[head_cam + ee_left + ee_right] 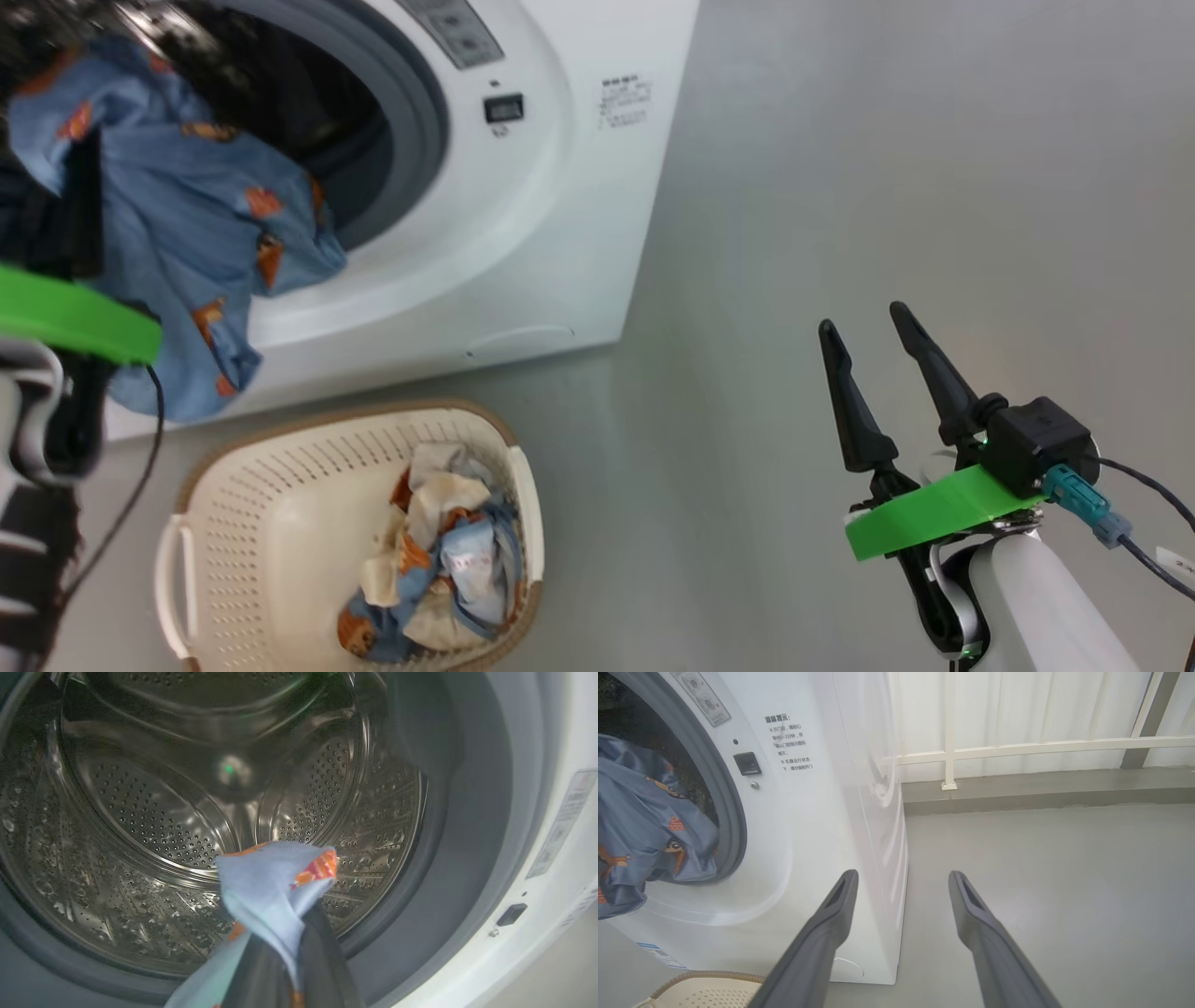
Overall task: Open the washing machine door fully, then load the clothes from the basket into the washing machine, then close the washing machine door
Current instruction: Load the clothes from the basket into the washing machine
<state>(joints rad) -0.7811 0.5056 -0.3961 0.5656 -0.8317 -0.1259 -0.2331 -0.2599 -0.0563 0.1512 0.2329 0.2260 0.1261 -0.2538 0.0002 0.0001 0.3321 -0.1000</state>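
blue garment before steel drum

Blue clothes bear orange prints; the basket is cream.

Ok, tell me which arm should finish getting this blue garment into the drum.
Left. The left claw is shut on the blue garment at the mouth of the drum; it likely only needs to reach in and release. The right claw is open and empty, out over the floor.
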